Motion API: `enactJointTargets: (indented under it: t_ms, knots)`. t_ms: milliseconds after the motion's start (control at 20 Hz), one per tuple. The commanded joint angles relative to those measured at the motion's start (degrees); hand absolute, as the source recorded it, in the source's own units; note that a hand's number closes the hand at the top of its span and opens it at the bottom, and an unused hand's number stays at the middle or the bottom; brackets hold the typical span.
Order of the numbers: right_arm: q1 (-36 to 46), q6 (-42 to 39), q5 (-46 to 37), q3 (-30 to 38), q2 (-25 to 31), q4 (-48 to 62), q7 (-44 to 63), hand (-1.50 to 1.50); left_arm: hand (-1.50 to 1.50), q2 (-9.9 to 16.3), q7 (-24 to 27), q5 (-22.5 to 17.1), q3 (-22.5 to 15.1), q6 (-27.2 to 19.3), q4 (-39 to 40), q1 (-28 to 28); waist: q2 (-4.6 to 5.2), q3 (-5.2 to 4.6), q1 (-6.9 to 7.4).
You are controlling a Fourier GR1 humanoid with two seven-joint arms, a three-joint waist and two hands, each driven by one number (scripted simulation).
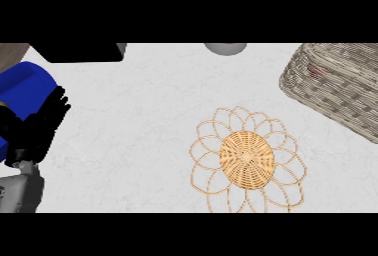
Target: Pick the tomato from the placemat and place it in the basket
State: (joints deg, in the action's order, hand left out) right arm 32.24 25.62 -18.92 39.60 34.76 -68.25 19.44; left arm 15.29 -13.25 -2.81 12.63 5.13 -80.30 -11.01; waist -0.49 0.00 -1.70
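The woven placemat [247, 159], a tan oval centre ringed by wire petal loops, lies on the white counter right of centre, and nothing rests on it. At the upper right stands the grey wicker basket [336, 87], tilted in view. A small red patch, probably the tomato [317, 71], shows through its weave near the top. My left hand [35, 131] stays at the left edge with its fingers straight and pointing up, holding nothing. My right hand does not show.
A blue cylinder [23, 97] lies behind my left hand at the left edge. A black block [80, 52] sits at the top left, and a grey rounded object [225, 48] peeks in at the top centre.
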Motion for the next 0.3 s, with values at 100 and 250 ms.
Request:
enactJointTargets:
  t_ms: [100,250]
  knots:
    - [-16.11,-14.39,11.71,7.95,2.4,-8.83,-1.2,-1.5,0.0,-0.35,2.42,1.02,-0.65,0.33,1.38,0.61,0.15,0.0,-0.17]
    - [-21.58,-22.47,17.47,12.85,5.7,-10.59,-0.67,-1.5,0.0,0.07,1.28,-0.34,0.14,1.18,-0.69,2.25,0.13,0.01,0.27]
